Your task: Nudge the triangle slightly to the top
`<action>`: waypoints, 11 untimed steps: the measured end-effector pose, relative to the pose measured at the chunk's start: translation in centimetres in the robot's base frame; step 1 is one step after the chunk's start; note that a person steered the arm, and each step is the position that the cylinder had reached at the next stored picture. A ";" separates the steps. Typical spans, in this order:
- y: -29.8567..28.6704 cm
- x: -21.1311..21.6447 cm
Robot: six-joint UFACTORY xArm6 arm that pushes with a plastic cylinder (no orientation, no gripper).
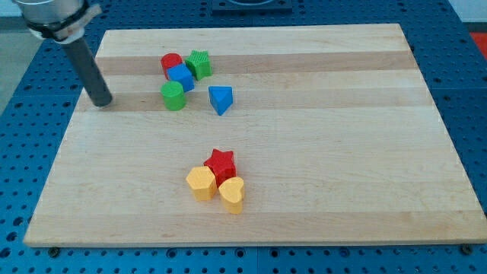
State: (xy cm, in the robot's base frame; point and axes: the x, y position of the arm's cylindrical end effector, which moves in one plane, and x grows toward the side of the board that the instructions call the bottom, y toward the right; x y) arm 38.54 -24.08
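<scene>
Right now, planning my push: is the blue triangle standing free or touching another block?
Free: the blue triangle has bare board all around it.

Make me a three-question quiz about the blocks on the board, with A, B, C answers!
1. Where is the blue triangle?
A. just to the view's right of the top cluster
B. among the yellow blocks
C. off the board

2. How many yellow blocks are there?
A. one
B. two
C. four

3. Is my tip touching a block?
A. yes, the red star
B. yes, the blue triangle
C. no, it stands apart

Answers:
1 A: it sits right of the green cylinder.
2 B: a yellow block and a yellow heart flank the red star.
3 C: bare wood lies between my tip and the green cylinder.
</scene>
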 end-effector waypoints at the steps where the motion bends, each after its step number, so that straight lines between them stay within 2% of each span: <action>1: 4.2 0.0; 3: 11.2 0.3; 4: 12.2 2.2; 5: 11.9 6.9; 6: 15.3 7.7; 8: 17.8 3.9; 10: 15.4 3.0; 11: 17.1 4.0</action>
